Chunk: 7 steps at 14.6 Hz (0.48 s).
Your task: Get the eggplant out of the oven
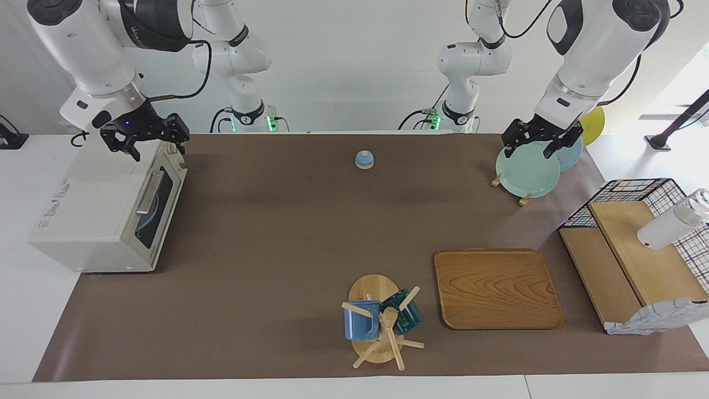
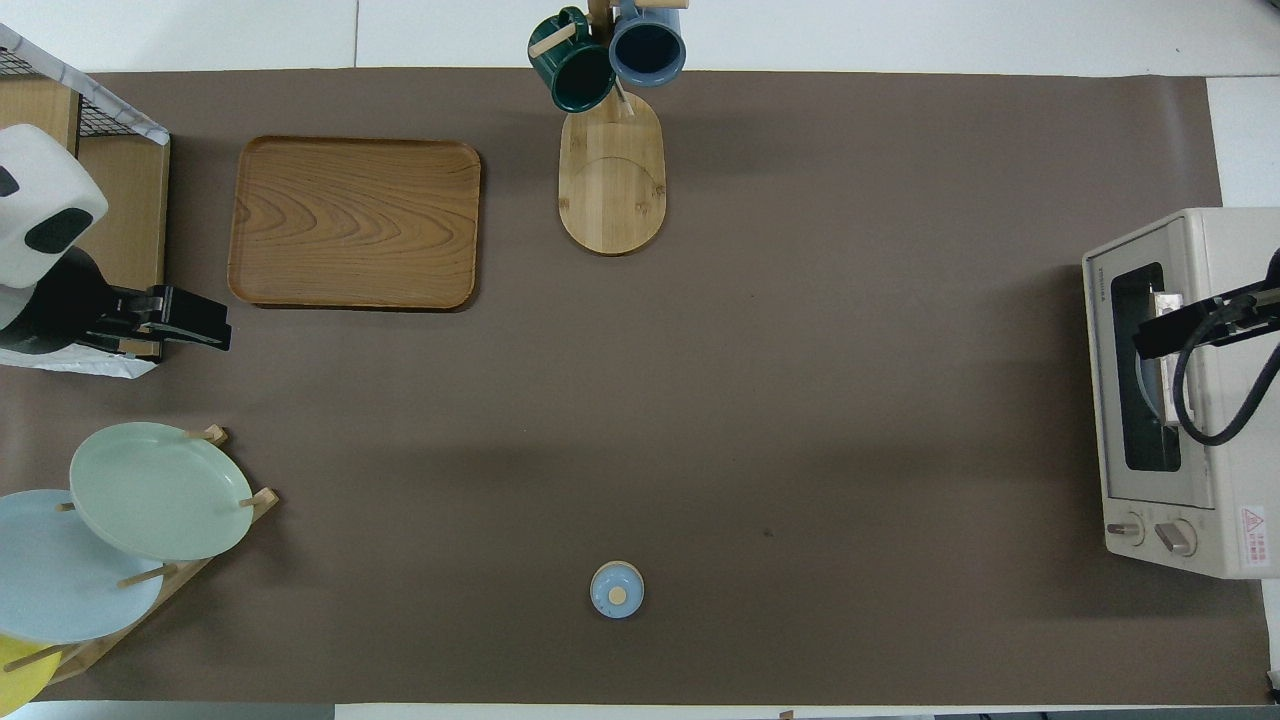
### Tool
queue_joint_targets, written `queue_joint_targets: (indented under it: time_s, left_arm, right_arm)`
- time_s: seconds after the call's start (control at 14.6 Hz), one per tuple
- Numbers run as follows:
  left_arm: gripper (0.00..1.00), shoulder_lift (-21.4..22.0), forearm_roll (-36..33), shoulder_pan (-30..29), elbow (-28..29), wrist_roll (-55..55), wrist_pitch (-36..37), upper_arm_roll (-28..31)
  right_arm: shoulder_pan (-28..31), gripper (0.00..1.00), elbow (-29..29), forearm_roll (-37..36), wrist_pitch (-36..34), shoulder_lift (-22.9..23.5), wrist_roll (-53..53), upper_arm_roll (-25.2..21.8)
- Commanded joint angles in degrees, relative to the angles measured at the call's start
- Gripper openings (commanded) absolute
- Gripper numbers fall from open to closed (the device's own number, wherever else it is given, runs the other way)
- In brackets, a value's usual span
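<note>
Table layout
Oven (image 1: 105,213) at right arm's end; tray (image 1: 496,288) beside mug stand (image 1: 379,327), farther than bell (image 1: 364,159).

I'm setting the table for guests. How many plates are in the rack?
3, all standing in the rack at the left arm's end: a green plate, a blue plate, and a yellow plate, partly out of view. More may be hidden.

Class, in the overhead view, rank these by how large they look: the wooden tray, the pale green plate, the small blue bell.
1. Wooden tray, clearly the largest.
2. Pale green plate, tilted in its rack, so it may look smaller than it is.
3. Small blue bell, by far the smallest.
</note>
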<state>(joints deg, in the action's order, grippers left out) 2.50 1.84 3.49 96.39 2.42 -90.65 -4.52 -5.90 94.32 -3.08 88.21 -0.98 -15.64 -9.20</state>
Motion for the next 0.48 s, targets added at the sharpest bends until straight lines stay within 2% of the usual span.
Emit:
queue_joint_targets:
  time_s: [0.0,0.41]
  left_arm:
    - [1.00,0.4,-0.9,-0.7,-0.3,-0.3,0.5,-0.6]
    - [1.00,0.4,-0.9,-0.7,-0.3,-0.3,0.5,-0.6]
  right_arm:
    - [-0.1,1.00,1.2,1.4,1.1,-1.0,0.8,-0.4]
    - [-0.1,1.00,1.1,1.7,1.1,-1.5,0.7,-0.4]
